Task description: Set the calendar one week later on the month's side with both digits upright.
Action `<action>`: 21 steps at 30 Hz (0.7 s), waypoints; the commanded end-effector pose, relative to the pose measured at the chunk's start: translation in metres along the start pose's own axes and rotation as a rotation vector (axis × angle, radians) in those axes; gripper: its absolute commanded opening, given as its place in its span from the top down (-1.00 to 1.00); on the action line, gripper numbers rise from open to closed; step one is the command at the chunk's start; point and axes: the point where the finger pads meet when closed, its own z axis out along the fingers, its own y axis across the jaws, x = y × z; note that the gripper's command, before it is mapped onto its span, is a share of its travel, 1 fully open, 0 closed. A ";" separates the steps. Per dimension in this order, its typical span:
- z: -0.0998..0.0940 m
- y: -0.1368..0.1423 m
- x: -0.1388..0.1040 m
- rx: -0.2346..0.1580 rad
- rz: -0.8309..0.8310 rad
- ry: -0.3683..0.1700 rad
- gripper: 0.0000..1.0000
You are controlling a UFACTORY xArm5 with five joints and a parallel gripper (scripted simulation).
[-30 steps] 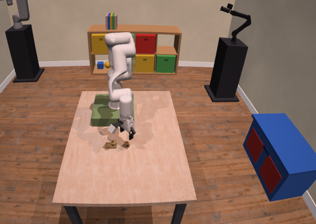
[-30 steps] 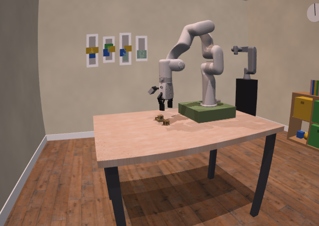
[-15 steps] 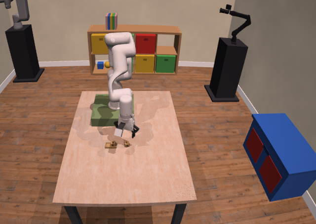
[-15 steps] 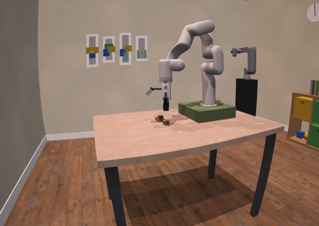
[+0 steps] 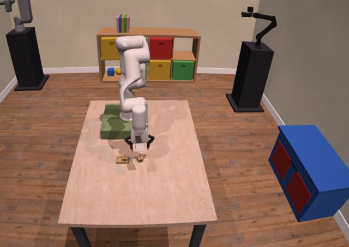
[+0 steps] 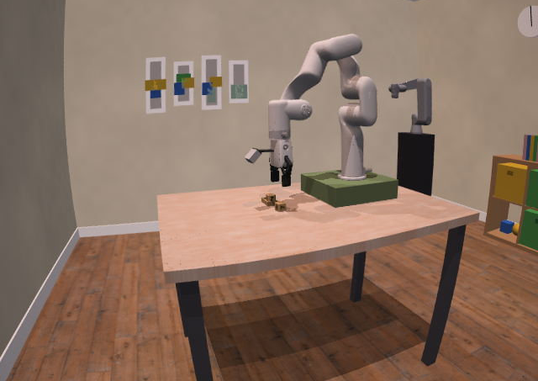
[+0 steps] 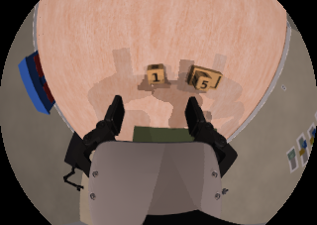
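The small wooden tray point(image 5: 118, 160) point(image 7: 207, 70) lies on the table. One wooden cube point(image 5: 125, 157) point(image 6: 271, 197) point(image 7: 203, 81) is in it, at its right end in the top view, with a 5 on top; whether it is flat on the floor is unclear. A second cube point(image 5: 139, 158) point(image 6: 280, 206) point(image 7: 156, 74) stands on the table beside the tray, apart from it, with a 1 on top. Side digits are too small to read surely; no month name is legible. My gripper point(image 5: 139, 148) point(image 6: 280, 181) point(image 7: 155, 103) is open and empty, above the table on the base side of the cubes.
The green base block point(image 5: 112, 126) point(image 6: 365, 192) point(image 7: 160, 134) carries the arm behind the gripper. The table point(image 5: 135, 193) point(image 6: 243, 233) extends beyond the cubes, away from the base. Shelves, a blue cabinet point(image 5: 315, 157) and other arms stand off the table.
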 end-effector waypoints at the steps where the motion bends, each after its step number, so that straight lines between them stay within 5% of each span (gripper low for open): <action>1: -0.001 0.000 0.001 0.000 -0.070 0.003 -1.00; 10: -0.001 0.000 0.001 0.000 -0.127 0.003 -1.00; 11: -0.001 0.000 0.001 0.000 -0.127 0.003 0.05; 21: -0.001 0.000 0.001 0.000 -0.127 0.003 0.05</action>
